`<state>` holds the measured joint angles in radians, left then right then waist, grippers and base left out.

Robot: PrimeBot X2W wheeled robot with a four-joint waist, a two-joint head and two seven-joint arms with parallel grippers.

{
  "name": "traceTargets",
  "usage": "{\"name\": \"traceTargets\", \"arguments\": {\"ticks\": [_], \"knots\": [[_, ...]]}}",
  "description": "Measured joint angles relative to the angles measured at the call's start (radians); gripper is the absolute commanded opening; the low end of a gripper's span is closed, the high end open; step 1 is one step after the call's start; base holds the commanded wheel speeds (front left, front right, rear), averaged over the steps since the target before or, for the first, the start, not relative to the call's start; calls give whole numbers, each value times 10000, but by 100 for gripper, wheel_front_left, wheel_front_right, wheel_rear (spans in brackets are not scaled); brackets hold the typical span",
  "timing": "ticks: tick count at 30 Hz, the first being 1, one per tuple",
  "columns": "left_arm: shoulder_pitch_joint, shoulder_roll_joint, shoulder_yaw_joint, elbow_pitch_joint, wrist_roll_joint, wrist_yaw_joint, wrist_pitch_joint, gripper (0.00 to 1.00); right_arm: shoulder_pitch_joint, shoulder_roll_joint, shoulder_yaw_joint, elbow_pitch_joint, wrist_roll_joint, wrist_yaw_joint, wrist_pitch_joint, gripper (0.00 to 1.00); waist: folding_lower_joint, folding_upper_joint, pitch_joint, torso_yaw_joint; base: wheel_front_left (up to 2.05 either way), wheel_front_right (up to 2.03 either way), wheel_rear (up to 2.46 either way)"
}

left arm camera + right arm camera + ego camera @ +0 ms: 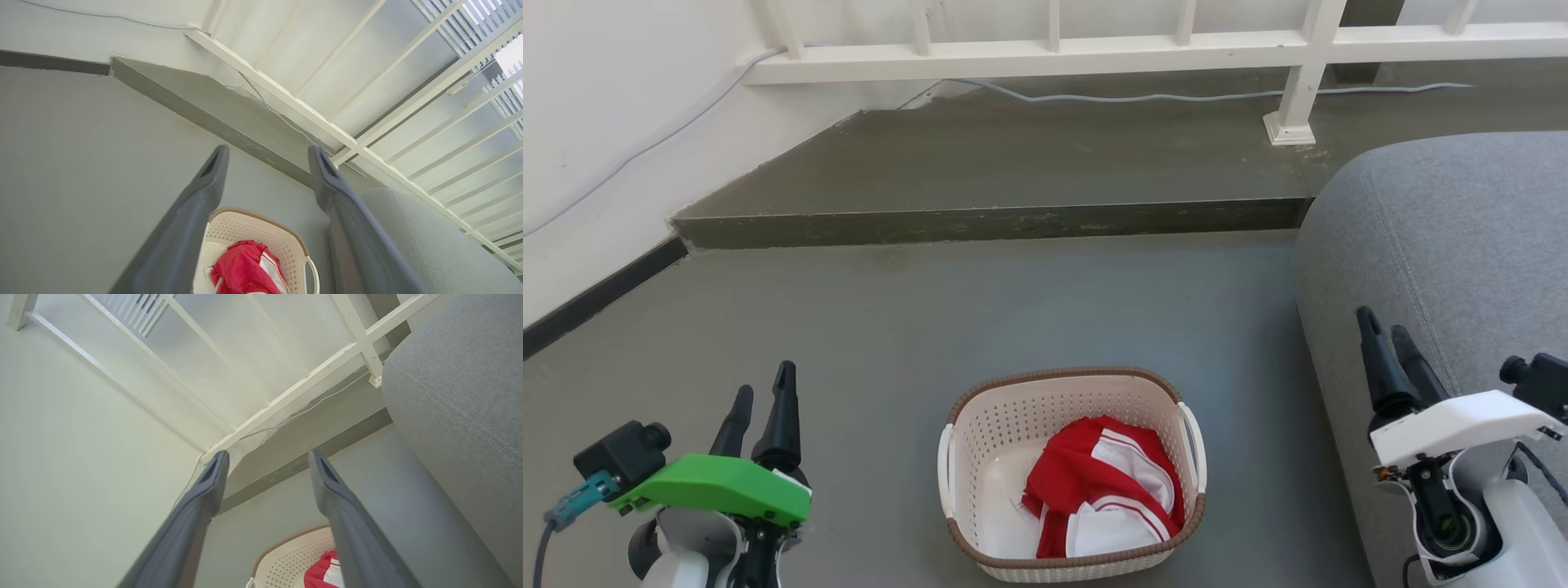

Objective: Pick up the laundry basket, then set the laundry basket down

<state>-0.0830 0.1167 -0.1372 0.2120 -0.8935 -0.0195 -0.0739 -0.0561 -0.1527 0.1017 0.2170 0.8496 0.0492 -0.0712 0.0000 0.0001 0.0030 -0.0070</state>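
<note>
Laundry basket (1045,408) sits on the grey floor (890,327) straight ahead of the robot, between its two arms and touching neither. In the head view it is a rounded-rectangular tub of cream plastic. Its walls are punched with small holes, a brown woven-look band runs round the rim, and two white loop handles (944,469) sit one on each side. A crumpled red-and-white garment (1098,482) lies inside, heaped toward the right. The left gripper (764,382) hovers well off the basket's left. The right gripper (1380,324) hovers off its right, in front of a grey fabric sofa (1445,245). Both are empty.

In the left wrist view, the left fingers (192,212) stand spread wide, and the basket's perforated wall and one handle show low between them.

In the right wrist view, the right fingers (188,522) are also parted wide, with a corner of the basket below and the sofa's stitched side close by.

I'd judge the lift not yet begun. The handles look thin, smooth and curved, so an off-centre pinch could slip. Lifting by one side alone would likely tip the light shell and spill the cloth. The right arm could also brush the sofa while reaching in.
</note>
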Motion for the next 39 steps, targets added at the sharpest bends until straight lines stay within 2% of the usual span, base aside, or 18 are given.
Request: {"name": "traceTargets", "arguments": {"ticks": [11, 39], "knots": [[1, 6, -454, 157, 1377, 330, -366, 100, 7, -13, 495, 77, -1509, -407, -399, 100, 0, 0, -24, 9, 0, 0, 0], [-183, 54, -1237, 759, 4752, 972, -1319, 100, 14, -115, 1306, 238, -4986, -963, -1315, 100, 0, 0, 34, -107, 0, 0, 0]]}}
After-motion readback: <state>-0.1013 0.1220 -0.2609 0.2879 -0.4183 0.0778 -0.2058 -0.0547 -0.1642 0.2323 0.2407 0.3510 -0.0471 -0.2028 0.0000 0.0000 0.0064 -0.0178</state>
